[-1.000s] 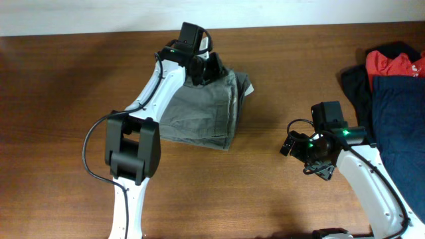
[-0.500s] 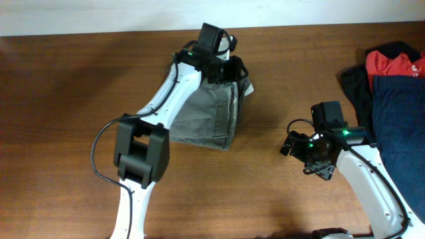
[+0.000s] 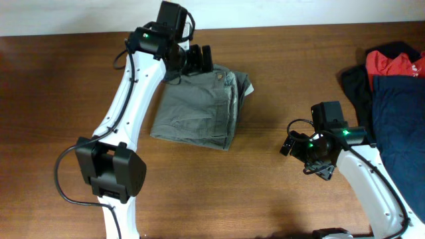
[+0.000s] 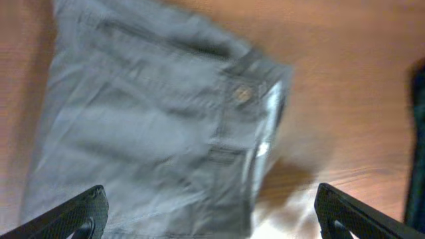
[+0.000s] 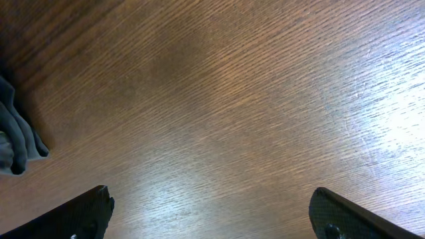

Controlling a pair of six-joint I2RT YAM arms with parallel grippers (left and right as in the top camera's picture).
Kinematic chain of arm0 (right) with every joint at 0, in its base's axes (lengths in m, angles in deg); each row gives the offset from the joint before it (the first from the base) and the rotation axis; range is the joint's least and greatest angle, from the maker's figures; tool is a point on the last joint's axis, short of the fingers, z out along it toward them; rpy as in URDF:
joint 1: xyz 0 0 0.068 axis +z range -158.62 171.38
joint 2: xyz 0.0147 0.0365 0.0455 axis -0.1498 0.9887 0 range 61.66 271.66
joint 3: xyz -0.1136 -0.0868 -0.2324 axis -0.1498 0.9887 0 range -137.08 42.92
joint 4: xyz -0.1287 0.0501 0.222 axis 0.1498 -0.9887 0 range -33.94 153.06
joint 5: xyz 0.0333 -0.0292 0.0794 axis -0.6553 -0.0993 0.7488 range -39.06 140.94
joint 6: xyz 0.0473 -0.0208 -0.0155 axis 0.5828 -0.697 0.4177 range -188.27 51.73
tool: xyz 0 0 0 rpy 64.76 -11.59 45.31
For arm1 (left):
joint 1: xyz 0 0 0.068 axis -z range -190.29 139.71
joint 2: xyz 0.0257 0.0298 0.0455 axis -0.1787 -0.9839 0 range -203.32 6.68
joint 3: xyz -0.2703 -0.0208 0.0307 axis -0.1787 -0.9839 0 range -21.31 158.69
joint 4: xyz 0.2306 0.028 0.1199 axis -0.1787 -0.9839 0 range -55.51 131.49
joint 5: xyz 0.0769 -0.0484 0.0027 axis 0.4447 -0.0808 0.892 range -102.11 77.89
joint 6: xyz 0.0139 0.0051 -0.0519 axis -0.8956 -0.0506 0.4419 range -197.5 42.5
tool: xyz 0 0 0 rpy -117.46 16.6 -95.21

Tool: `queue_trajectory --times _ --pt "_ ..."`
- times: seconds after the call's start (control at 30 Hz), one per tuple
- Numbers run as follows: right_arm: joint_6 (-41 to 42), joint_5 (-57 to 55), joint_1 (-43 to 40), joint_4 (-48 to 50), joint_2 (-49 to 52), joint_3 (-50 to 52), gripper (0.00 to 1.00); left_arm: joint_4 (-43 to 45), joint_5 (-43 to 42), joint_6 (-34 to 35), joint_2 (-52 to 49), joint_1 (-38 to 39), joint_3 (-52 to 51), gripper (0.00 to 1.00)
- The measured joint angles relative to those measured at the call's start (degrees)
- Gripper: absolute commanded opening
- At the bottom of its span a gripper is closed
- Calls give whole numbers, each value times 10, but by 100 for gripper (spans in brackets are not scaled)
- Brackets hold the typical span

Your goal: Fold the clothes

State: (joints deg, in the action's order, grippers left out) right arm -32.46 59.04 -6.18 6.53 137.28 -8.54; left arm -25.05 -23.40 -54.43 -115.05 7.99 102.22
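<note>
The clothes [image 3: 197, 106], grey-olive shorts, lie folded into a rough rectangle on the wooden table [image 3: 279, 79]. My left gripper [image 3: 199, 60] hovers open over their far edge, nothing between its fingers. In the left wrist view the shorts [image 4: 146, 126] fill the left side, with a small button [image 4: 243, 95] and a white inner label [image 4: 269, 126] near the folded edge; the left gripper [image 4: 212, 219] stands wide open above the cloth. My right gripper [image 3: 302, 159] is open over bare wood right of the shorts. The right gripper [image 5: 209, 216] holds nothing; a grey cloth corner [image 5: 16, 143] shows at left.
A navy blue garment [image 3: 398, 113] and a red garment [image 3: 392, 63] are heaped at the table's right edge, close behind the right arm. The table's far edge runs just beyond the left gripper.
The left gripper opened and let go of the shorts, then drew back left toward the far edge. The shorts settled flatter. The right arm has not moved.
</note>
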Motion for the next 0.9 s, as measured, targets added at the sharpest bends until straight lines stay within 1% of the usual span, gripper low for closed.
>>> queue_trajectory --times 0.3,0.4,0.57,0.9 --pt "0 0 0 0 0 0 99 -73 84 0 0 1 -4 99" --pt "0 0 0 0 0 0 99 -97 100 0 0 1 -4 99" --pt "0 0 0 0 0 0 99 -130 112 0 0 1 -4 99" --pt "0 0 0 0 0 0 99 -132 117 0 0 -3 -4 99"
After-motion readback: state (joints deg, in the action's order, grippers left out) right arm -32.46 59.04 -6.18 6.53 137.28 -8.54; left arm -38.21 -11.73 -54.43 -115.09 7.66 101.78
